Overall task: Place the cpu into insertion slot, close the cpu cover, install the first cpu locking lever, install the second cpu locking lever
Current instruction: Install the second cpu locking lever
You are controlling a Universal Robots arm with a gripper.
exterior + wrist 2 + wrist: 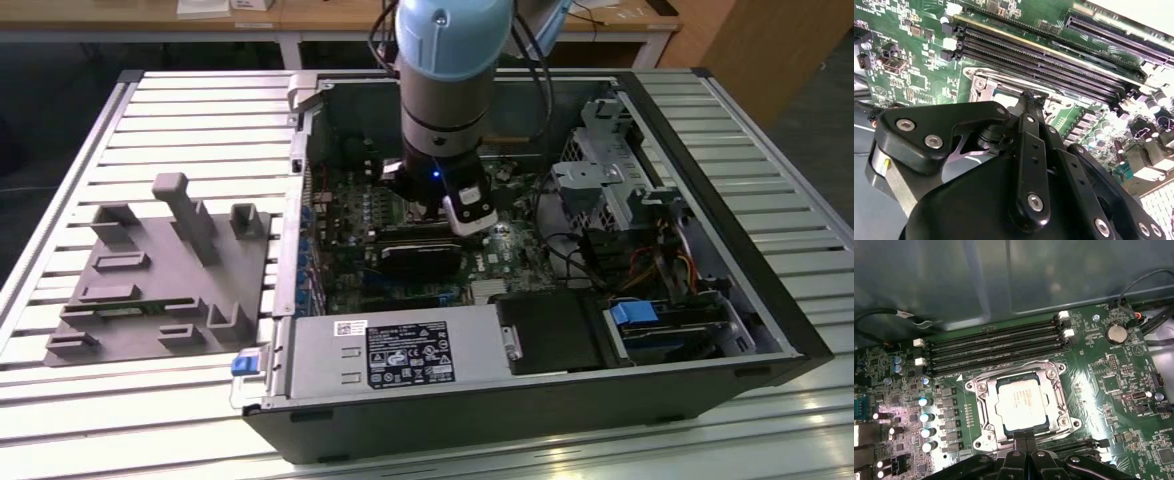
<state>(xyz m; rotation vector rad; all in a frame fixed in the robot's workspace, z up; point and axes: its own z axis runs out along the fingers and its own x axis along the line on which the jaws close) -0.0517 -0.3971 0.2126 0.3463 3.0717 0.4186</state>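
1. The gripper [1025, 441] has its fingertips pinched together with nothing between them, right at the insertion slot's [980, 390] edge.
2. The cpu [1021, 403] sits flat in the slot, with the cpu cover [1050, 371] framing it.
3. That's all mid-motherboard [1114, 385], beside the memory slots [996, 347].

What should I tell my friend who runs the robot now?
Gripper: fingertips together at the socket's edge, holding nothing that shows.
The cpu sits in the insertion slot, beside the memory slots.
The cpu cover looks closed around it.
Done: cpu placed, cover seemingly down.
Left: whether either locking lever is latched cannot be told; check both.
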